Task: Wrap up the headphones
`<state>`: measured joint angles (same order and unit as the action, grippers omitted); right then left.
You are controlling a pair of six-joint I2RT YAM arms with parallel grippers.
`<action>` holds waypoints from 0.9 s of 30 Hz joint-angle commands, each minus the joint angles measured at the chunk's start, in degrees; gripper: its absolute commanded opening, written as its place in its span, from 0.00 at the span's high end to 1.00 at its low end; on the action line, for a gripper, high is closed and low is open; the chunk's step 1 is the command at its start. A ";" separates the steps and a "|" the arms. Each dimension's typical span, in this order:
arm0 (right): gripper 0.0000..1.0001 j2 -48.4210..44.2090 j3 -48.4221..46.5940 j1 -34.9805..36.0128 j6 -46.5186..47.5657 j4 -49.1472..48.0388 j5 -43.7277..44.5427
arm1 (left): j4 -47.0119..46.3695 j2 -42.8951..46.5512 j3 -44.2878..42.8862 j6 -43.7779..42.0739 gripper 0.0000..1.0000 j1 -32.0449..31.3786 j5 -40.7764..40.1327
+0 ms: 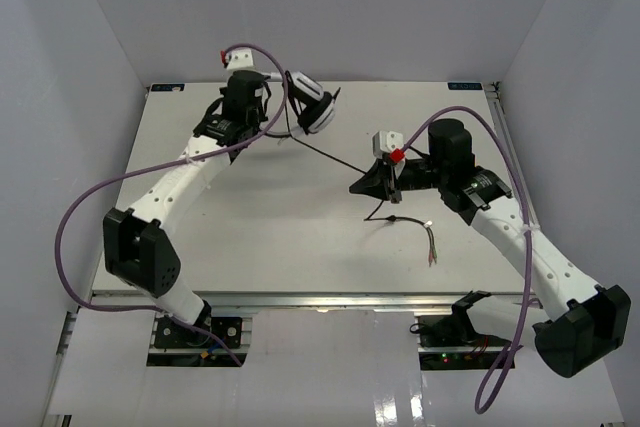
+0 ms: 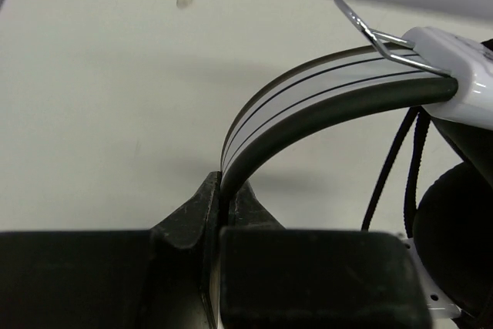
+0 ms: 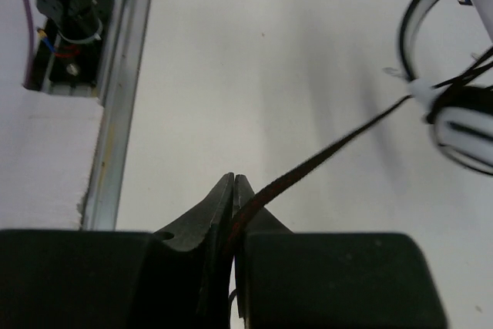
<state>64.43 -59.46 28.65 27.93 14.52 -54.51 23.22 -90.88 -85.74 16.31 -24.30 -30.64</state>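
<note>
The headphones [image 1: 312, 107] hang above the table's far left, held by their white headband [image 2: 323, 90]. My left gripper [image 2: 223, 190] is shut on that headband, and a black ear cup [image 2: 454, 244] shows at the right of the left wrist view. The thin dark cord [image 1: 330, 154] runs taut from the headphones [image 3: 462, 125] down to my right gripper [image 1: 356, 188]. In the right wrist view that gripper [image 3: 233, 182] is shut on the cord [image 3: 331, 148]. Past the right gripper, the cord's loose end with coloured plugs [image 1: 430, 247] lies on the table.
The white table [image 1: 250, 237] is boxed in by white walls. An aluminium rail [image 3: 123, 90] runs along its edge, with an arm base fitting [image 3: 73, 5] beyond it. Thick purple cables [image 1: 80, 207] loop off both arms.
</note>
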 commanded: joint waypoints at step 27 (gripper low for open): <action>0.91 20.64 -7.64 -11.30 -2.48 -9.49 6.78 | -6.29 20.28 17.17 -12.87 1.00 -3.12 57.90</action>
<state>85.08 -70.43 24.04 32.48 10.49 -32.65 22.85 -74.19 -63.27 -3.24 -27.72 22.25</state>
